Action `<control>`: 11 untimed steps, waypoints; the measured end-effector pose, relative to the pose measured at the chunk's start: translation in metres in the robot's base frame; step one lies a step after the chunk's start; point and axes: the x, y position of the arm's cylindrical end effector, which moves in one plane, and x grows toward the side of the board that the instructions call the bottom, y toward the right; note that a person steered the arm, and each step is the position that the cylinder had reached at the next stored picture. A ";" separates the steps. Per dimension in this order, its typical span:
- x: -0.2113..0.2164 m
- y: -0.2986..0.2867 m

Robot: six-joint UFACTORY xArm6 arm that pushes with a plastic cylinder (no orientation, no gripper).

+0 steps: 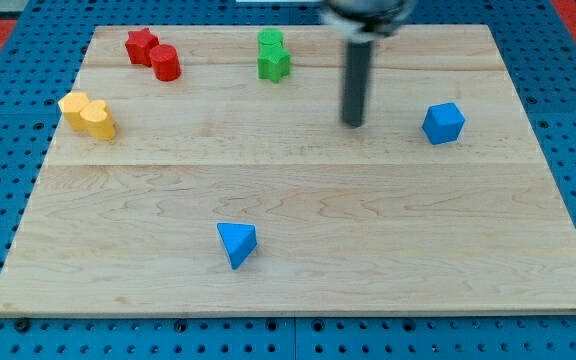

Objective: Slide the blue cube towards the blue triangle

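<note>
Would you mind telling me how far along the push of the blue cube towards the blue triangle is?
Nothing looks done yet: the blue cube sits near the view's right edge, far from the blue triangle at lower centre. In hand: my tip rests on the board just to the view's left of the cube, not touching it. Left: get to the cube's far right side, then push it down and leftwards across the wooden board.

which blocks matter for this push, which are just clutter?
Job:
- blue cube, view's right
- blue triangle, lower middle
- my tip, apart from the cube on its left

Clutter:
- red star and red cylinder
- two green blocks
- two yellow blocks
</note>
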 end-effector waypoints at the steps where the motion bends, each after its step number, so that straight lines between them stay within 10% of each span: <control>1: -0.024 0.055; 2: 0.023 0.109; 4: 0.038 -0.021; 6: 0.051 0.052; 11: 0.127 -0.160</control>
